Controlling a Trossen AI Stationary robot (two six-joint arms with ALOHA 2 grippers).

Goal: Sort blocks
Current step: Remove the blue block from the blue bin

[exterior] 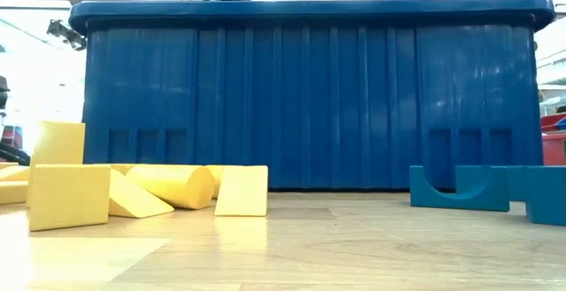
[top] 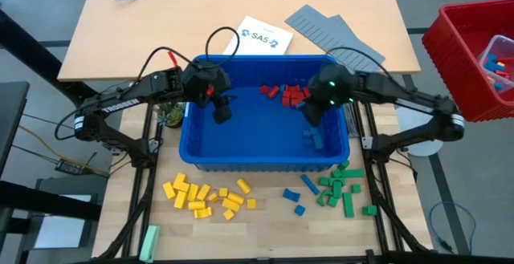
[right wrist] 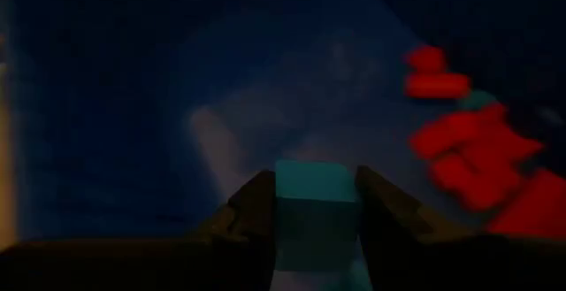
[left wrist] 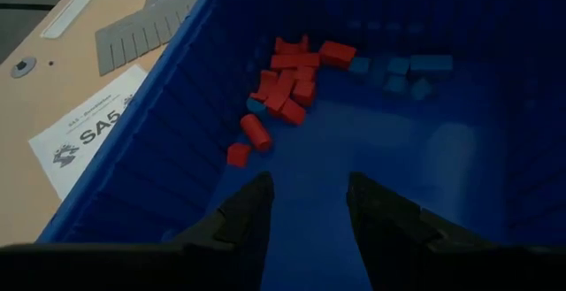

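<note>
1. The right end effector (right wrist: 314, 207) is above the blue bin (top: 241, 158), on its right side, and pinches a teal block (right wrist: 314, 211) between its two fingers.
2. The left end effector (left wrist: 308, 204) hangs above the bin on its left side, fingers spread with nothing between them, above bare bin floor.
3. A heap of red blocks (top: 291, 95) lies on the bin floor against the far wall, between the two end effectors and nearer the right one.
4. A few blue blocks (top: 315, 140) lie in the bin's right part, below the right end effector.
5. On the counter (top: 265, 224), in front of the bin's near wall, yellow blocks (top: 205, 197) are grouped towards the left.
6. Green blocks (top: 341, 188) are grouped in front of the bin towards the right, with some blue pieces (top: 295, 197) between the two groups.
7. Behind the bin lie a printed sheet (top: 261, 36) and grey ridged panels (top: 333, 31); a red basket (top: 462, 55) stands to the bin's right.
</note>
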